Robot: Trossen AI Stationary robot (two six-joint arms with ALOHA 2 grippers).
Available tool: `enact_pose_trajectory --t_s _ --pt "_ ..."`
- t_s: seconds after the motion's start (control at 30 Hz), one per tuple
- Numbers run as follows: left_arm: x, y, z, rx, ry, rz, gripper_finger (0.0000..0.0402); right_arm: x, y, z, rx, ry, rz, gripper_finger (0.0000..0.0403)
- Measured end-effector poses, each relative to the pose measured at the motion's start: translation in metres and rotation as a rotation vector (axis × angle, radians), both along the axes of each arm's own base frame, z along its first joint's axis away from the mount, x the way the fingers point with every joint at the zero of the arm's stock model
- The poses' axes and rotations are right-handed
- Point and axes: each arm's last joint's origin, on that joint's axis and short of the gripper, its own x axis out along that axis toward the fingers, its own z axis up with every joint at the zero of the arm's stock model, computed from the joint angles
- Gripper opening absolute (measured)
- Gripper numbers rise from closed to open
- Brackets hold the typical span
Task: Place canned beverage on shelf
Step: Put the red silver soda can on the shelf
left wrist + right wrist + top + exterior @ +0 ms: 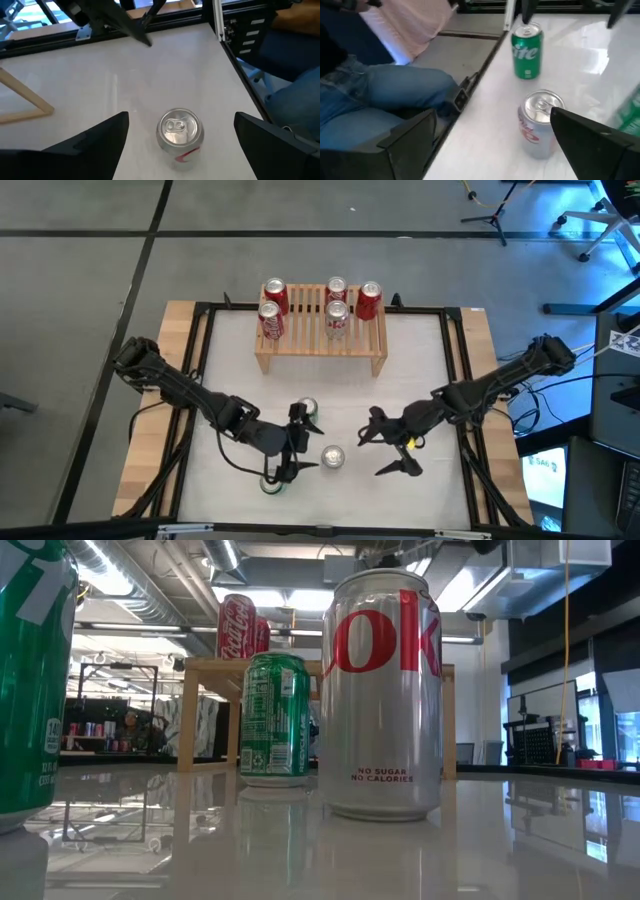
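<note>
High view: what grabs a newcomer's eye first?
Four red cans and a silver one standing on the light-wood shelf at the table's far side. Nearer the front, a silver can stands alone on the white top between the open left gripper and the open right gripper. Two green cans stand by the left gripper, one on each side of it.

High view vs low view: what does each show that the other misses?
Only the high view: both arms, left hand and right hand open either side of the silver can, and all five cans on the shelf. Only the low view: the silver can's lettering, the green cans' sides, the room behind. Both: the silver can, green cans, the shelf with red cans on it.
</note>
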Motion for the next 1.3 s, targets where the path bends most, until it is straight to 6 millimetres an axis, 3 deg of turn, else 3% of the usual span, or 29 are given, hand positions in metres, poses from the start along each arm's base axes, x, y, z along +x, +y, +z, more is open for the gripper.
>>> enact_pose_trajectory --t_s 0.3,0.63,0.87,1.3 --pt "0.001 0.000 0.001 -0.024 -0.011 0.011 0.0351 -0.011 0.008 -0.017 -0.194 0.099 -0.274 0.0386" --pt "0.001 0.000 0.001 -0.027 -0.019 0.011 0.0351 0.028 0.030 -0.029 -0.058 -0.093 -0.313 0.0386" --pt "0.001 0.000 0.001 -0.026 -0.019 0.011 0.0351 0.046 0.039 -0.058 -0.101 -0.086 -0.367 0.0386" --pt "0.002 0.000 0.002 -0.028 -0.022 0.011 0.0351 0.059 0.047 -0.092 -0.129 -0.029 -0.341 0.0386"
